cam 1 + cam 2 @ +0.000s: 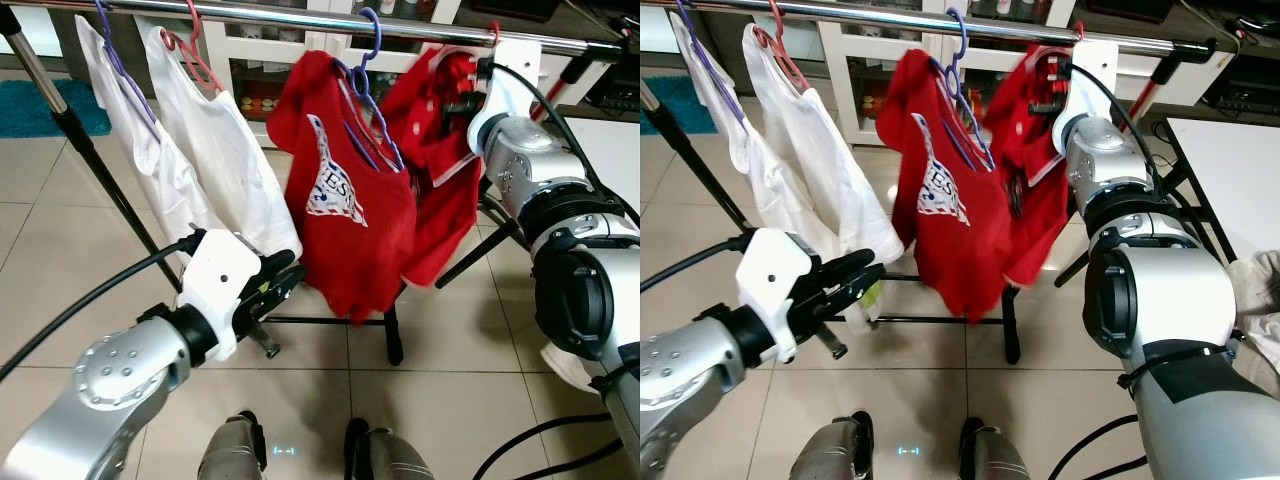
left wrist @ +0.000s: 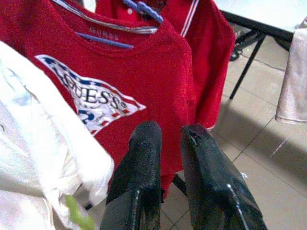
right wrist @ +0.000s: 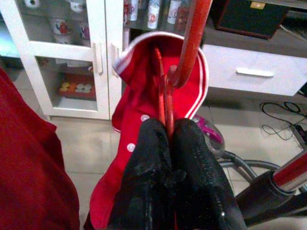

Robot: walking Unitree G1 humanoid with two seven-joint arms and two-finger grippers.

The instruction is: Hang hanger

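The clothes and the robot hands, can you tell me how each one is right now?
Red polo shirt: on a red hanger, its hook over the rail.
Red logo T-shirt: hanging on a purple hanger.
Two white shirts: hanging from the rail.
Right gripper: jaws shut on the red hanger's neck.
Left gripper: jaws slightly apart, holding nothing, low near the white shirts.

Your left gripper [image 2: 168, 139] has its two black fingers [image 2: 139, 177] slightly parted with nothing between them, pointing at a red T-shirt [image 2: 144, 81] with a GUESS triangle logo [image 2: 91, 98]. That shirt hangs on a blue hanger [image 2: 141, 9]. Just behind it you see a red polo with white trim [image 2: 211, 52]. A white garment [image 2: 43, 163] sits close beside the fingers. Beyond lie a tiled floor [image 2: 268, 158], a black table leg [image 2: 247, 67] and a beige cloth [image 2: 293, 81].
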